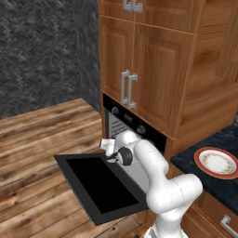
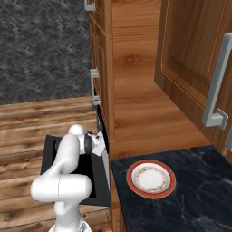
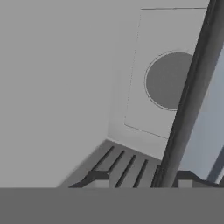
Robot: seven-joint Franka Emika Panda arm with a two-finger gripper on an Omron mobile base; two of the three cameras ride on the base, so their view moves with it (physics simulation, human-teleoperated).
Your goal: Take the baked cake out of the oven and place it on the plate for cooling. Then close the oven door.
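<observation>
Over on the left of the left base view there is bare wooden floor (image 1: 37, 139) under a dark stone wall (image 1: 42, 51), and then the oven door (image 1: 100, 186) comes in — dropped fully open, lying flat with its dark glass facing up. Just past it sits the oven (image 1: 139, 128), black, knobs along the top strip, built in under tall wooden cabinets (image 1: 153, 69) with silver handles. The white arm bends forward over the open door, and its hand is right at the mouth of the oven; the gripper (image 1: 108, 146) points into the cavity.

From the hand view we are inside: pale grey walls, a round fan disc (image 3: 168, 81) on the back panel, the dark slots in the side wall (image 3: 127, 168) low down, and a dark slanted bar crossing the right side. The fingertips (image 3: 97, 178) rise at the bottom edge with a clear gap between them — jaws apart, nothing held. The cake cannot be made out from any of these angles.

Further right, the dark marble counter (image 2: 190, 204) runs beside the oven, and the plate (image 2: 151, 178) rests on it, red-orange rim, cream centre, nothing on it. In the right base view the gripper (image 2: 97, 142) is at the oven front, well apart from that plate.
</observation>
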